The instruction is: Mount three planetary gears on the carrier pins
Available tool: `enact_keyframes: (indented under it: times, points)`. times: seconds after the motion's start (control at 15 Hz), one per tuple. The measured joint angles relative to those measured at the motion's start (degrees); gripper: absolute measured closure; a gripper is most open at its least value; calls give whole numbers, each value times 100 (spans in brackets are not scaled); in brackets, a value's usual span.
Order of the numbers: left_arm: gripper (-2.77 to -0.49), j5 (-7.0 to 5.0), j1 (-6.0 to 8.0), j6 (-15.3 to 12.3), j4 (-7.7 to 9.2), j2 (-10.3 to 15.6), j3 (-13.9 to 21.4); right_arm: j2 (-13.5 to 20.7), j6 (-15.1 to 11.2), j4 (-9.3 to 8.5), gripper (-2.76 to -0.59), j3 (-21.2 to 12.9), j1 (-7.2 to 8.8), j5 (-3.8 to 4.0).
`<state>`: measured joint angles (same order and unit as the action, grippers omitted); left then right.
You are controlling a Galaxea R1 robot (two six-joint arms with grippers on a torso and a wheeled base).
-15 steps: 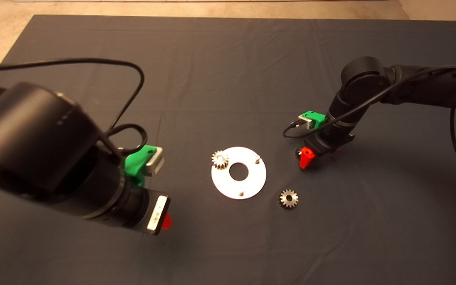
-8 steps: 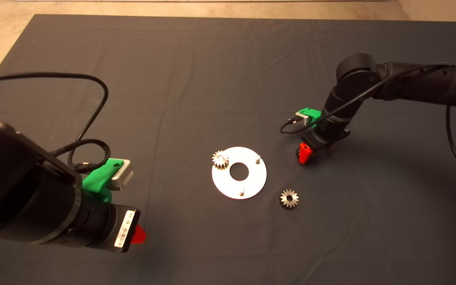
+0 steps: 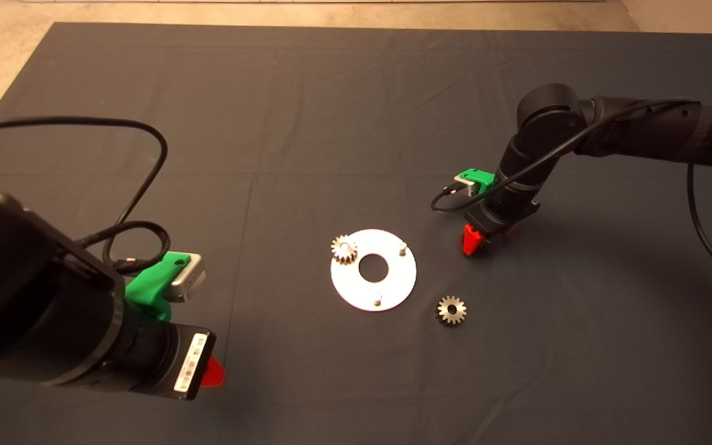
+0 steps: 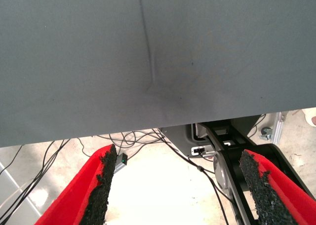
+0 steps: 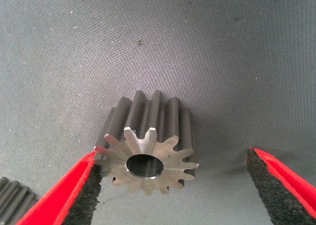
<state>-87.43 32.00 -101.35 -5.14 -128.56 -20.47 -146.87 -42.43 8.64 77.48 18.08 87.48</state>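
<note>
The white disc (image 3: 373, 290) lies mid-mat with the carrier pins on it. One planetary gear (image 3: 343, 248) sits on the far-left pin, while two pins (image 3: 402, 248) (image 3: 377, 301) stand bare. A second gear (image 3: 451, 309) lies loose on the mat to the disc's right. My right gripper (image 3: 472, 240) is down on the mat right of the disc and hides a third gear in the head view. In the right wrist view this gear (image 5: 148, 146) lies flat between the open fingers of the right gripper (image 5: 173, 156), close against one pad (image 5: 89, 195). My left gripper (image 3: 211, 371) hangs open at the lower left, holding nothing.
The dark mat (image 3: 306, 123) covers the table and is creased. In the left wrist view the left gripper (image 4: 176, 152) looks past the mat's edge at floor cables (image 4: 148, 141) and a black frame (image 4: 232, 156). Another gear's edge (image 5: 12, 203) shows in the right wrist view's corner.
My left arm has pulled back from near the disc toward the lower left. My right gripper has shifted slightly left and farther back over its gear. The gears and disc have not moved.
</note>
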Motion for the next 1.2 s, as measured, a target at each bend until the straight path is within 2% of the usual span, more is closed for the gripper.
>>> enact_keyframes:
  times: [0.07,0.2,0.33,0.67,1.0,1.07,1.2]
  points:
    - [-175,0,0,0,7,0,0,-2,51,0,-209,-6,0,0]
    - [-175,0,0,4,38,0,0,-16,107,6,-196,-22,0,-2]
    - [-175,0,0,6,82,1,0,-30,186,9,-196,-39,2,-2]
    - [-175,0,0,22,154,1,0,-30,325,15,-170,-67,2,0]
    - [-175,0,0,26,239,1,0,-30,495,22,-166,-141,0,0]
    - [-175,0,0,26,243,1,0,-30,503,23,-155,-168,0,-2]
    - [-175,0,0,28,262,1,2,-30,542,52,-154,-185,0,0]
